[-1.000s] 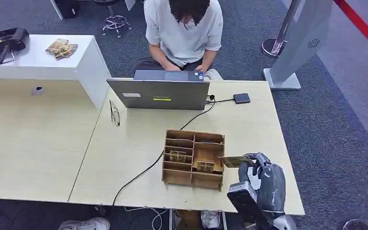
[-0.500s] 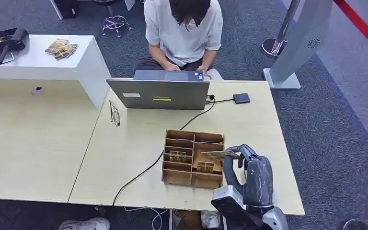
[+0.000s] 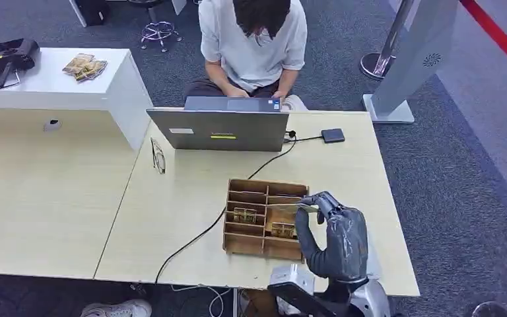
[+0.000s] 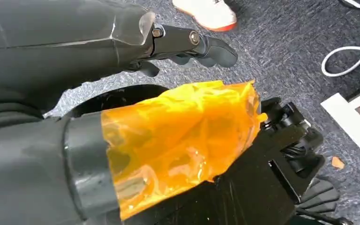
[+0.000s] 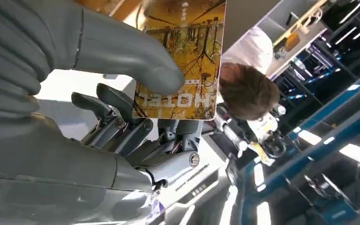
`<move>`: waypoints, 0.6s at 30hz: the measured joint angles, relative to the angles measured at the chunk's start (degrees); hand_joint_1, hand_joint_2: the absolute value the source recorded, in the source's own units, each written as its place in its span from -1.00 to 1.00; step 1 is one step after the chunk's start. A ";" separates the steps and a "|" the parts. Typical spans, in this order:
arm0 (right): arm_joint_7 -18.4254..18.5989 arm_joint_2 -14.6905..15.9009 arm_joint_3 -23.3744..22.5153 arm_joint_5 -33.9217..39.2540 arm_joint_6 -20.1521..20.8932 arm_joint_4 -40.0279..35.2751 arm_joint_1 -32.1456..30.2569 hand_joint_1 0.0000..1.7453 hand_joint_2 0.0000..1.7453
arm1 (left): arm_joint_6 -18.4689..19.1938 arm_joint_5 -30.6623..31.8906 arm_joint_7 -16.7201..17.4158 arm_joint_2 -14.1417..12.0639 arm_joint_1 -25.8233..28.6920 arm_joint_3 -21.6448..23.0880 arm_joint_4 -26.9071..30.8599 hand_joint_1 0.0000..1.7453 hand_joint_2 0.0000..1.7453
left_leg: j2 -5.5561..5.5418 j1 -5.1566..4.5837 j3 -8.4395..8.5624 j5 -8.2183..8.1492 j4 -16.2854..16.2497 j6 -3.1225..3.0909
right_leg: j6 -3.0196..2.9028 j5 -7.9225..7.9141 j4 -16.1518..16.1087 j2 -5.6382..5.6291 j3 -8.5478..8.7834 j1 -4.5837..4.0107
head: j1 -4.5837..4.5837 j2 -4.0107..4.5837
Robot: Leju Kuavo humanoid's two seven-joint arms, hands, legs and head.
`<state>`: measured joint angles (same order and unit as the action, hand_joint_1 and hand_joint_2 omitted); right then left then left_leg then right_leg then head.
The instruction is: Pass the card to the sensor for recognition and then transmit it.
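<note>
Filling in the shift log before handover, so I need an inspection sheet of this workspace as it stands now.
Surface: light wooden table, joined to a second one on the left.
Job's things: card held over the wooden organizer; two more cards lie in its compartments. Small black device, possibly the sensor, near the far edge.
Clutter: laptop; glasses.
Hands: right hand pinches the card between thumb and fingers; left hand hangs over carpet, holding nothing.
Cables: black cable runs across the table and over the near edge; white cable on the floor.
Surroundings: seated person at the laptop; white counter with cards; grey kiosk.
</note>
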<state>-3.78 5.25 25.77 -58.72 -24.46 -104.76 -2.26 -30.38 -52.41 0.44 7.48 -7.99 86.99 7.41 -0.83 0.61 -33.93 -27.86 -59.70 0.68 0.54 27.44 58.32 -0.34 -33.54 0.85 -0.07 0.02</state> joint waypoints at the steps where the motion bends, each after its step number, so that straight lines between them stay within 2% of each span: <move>1: 0.29 0.00 0.22 -0.51 0.00 0.07 0.30 1.00 1.00 | 0.07 0.11 0.02 0.00 -0.01 0.00 0.00 -1.00 -1.00 | -0.01 0.00 0.00 0.00 0.00 0.00 | 0.00 0.00 0.00 0.01 0.00 0.00 | 0.00 0.00; 18: 2.96 0.00 0.85 -3.50 0.04 2.67 4.24 1.00 1.00 | 0.42 0.70 0.13 0.04 -0.14 0.02 0.00 -1.00 -1.00 | -0.01 0.00 -0.01 0.00 0.00 0.00 | 0.00 0.00 0.00 0.00 0.00 0.00 | 0.00 0.00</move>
<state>-0.83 5.25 26.62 -62.23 -24.41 -102.09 1.98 -29.97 -51.71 0.57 7.52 -8.13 87.01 7.41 -0.84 0.61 -33.93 -27.86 -59.70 0.68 0.54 27.44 58.32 -0.34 -33.54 0.85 -0.07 0.02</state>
